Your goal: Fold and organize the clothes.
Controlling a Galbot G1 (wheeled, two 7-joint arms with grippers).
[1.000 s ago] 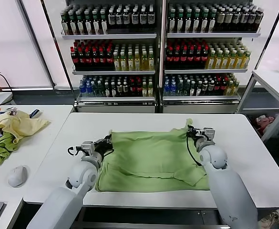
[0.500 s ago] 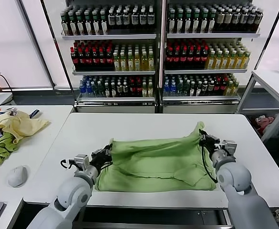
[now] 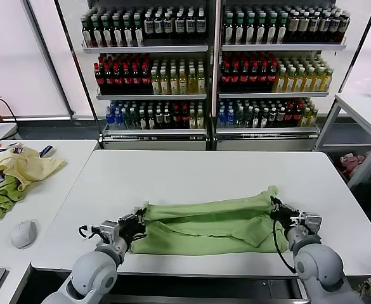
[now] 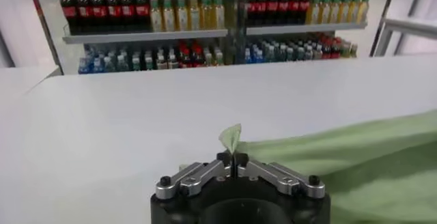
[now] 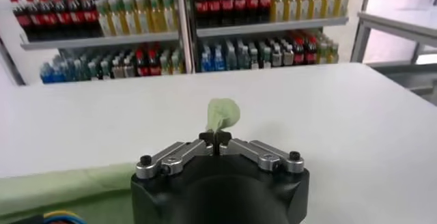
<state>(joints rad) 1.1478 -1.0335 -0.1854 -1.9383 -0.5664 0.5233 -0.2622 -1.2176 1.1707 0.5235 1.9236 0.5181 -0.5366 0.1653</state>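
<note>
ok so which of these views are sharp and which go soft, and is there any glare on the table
Head view: crisp throughout, the polo shirt evenly lit, only a faint shadow at its near edge. Left wrist view: the left claw is sharp, the bottle shelves behind go soft. Right wrist view: the right claw is clear, the background hazy. The white table shows bright but without hard glare.

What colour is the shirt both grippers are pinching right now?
Plain light yellow-green shirt, no pattern visible; it shows best in the head view.
</note>
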